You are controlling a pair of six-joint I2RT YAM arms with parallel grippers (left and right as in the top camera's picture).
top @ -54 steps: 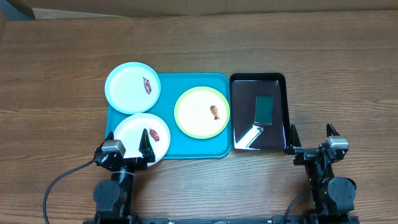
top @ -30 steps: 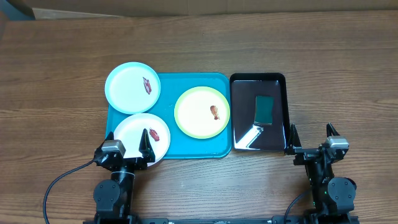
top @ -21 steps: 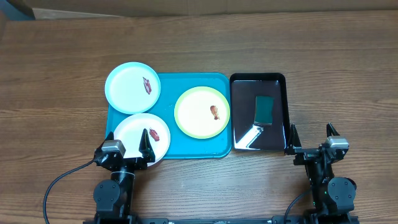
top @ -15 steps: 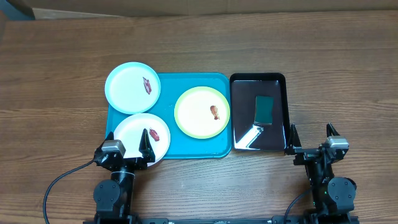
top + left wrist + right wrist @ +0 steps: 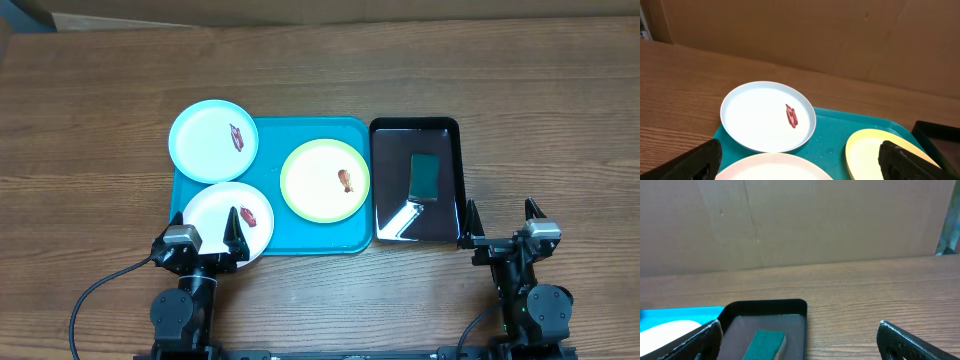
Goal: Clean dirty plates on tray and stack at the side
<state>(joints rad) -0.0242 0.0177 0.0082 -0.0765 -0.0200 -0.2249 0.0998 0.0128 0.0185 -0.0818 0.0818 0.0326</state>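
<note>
Looks like the very opening of the job, with nothing wiped and nothing stacked yet. Shows all three plates dirty on the turquoise tray (image 5: 300,240), each with a small red-brown scrap of food:
- pale blue plate (image 5: 213,141) at the far left corner, overhanging the rim toward the desk (image 5: 500,80)
- white plate (image 5: 205,215) at the near left corner, also overhanging the rim
- yellow-green rimmed plate (image 5: 325,180) fully inside, toward the tray's right end

Has a glossy black tray (image 5: 392,170) just beside the turquoise one on the right, with a green sponge (image 5: 426,175) lying in it.

Finds both arms parked at the near edge of the desk. Left tool (image 5: 200,240) spread wide and gripping nothing, one finger over the near part of the white plate. Right tool (image 5: 500,228) spread just as wide, equally empty, near the black tray's near right corner.

Calls next, most likely, for reaching the right tool forward and down to the sponge and closing across its narrow width. Then carrying it to a plate, probably the yellow-green rimmed one as the closest. Would probably need the left tool to steady that plate's rim during the wipe, since light plastic could slide on the smooth tray. Leaves open desk on either side of the trays for the stack.

No brand, label or lettering legible anywhere: plain plates, plain trays, unmarked sponge, bare cardboard (image 5: 840,35) behind the desk.
</note>
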